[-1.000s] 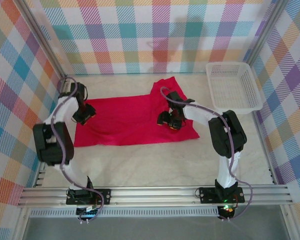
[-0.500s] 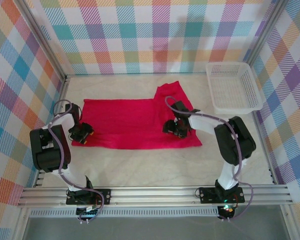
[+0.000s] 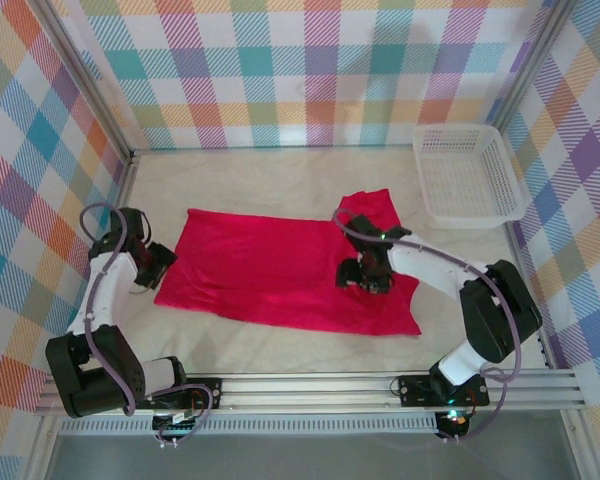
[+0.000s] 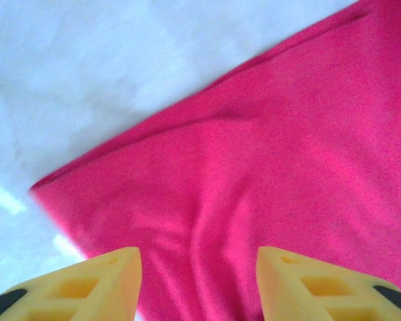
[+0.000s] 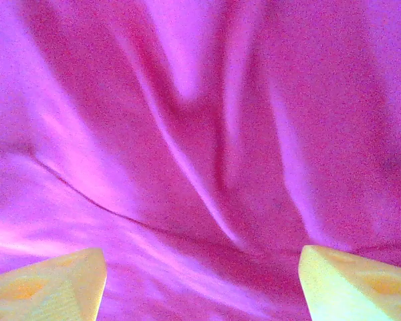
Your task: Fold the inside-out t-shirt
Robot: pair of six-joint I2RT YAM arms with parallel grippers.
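flattening inside-out t-shirt (image 3: 270, 265) seemingly, left claw (image 4: 195, 267) open at 9 o'clock edge, right claw (image 5: 202, 267) open at 3 o'clock; next needs edge pinch.

Top external: high, near edge, looks down over surface (image 3: 280, 345). Wrist views: close above t-shirt (image 3: 270, 270), shared with top.

We see the inside-out t-shirt (image 5: 207, 120) rumpled below, long creases crossing it, right gripper (image 5: 200, 287) spread wide, yellow fingertips (image 5: 47, 284) apart above it
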